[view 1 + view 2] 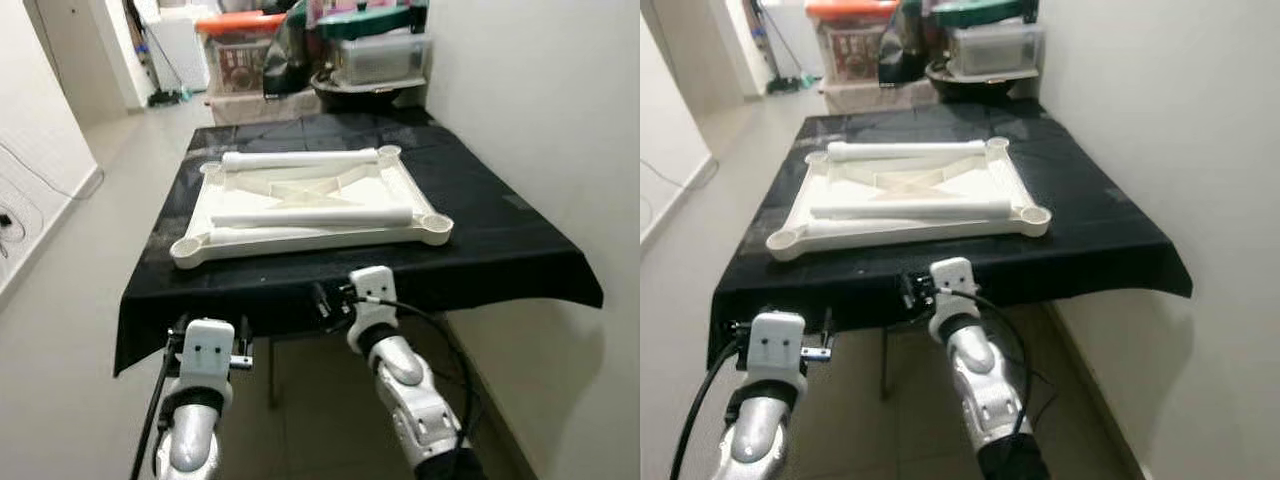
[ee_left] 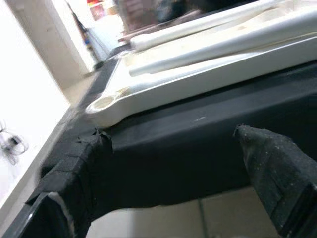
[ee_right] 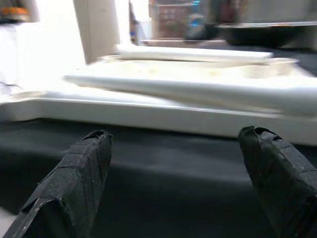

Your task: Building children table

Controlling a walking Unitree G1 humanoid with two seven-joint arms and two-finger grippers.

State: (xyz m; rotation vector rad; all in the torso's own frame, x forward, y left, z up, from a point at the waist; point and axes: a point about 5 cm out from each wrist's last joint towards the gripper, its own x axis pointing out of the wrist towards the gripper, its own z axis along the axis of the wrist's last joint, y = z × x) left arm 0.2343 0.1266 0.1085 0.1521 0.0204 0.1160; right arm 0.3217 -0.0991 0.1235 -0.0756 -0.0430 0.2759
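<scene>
A white plastic tabletop [image 1: 300,241] lies upside down on a table draped in black cloth [image 1: 500,230], with a round socket at each corner. Three white tube legs rest across it, one along the far side [image 1: 300,158] and two nearer me [image 1: 312,216]. Both grippers hang low, just in front of the cloth's front edge. My left gripper [image 1: 212,328] is open below the tabletop's near left corner socket [image 2: 103,104]. My right gripper [image 1: 335,298] is open at the middle of the front edge, facing the tabletop's long side [image 3: 163,116]. Neither holds anything.
Clear storage boxes [image 1: 240,55] and a dark bowl [image 1: 350,88] are stacked behind the table. A white wall [image 1: 540,100] runs close along the right side. Open tiled floor [image 1: 90,250] lies to the left, with a cable [image 1: 20,215] by the left wall.
</scene>
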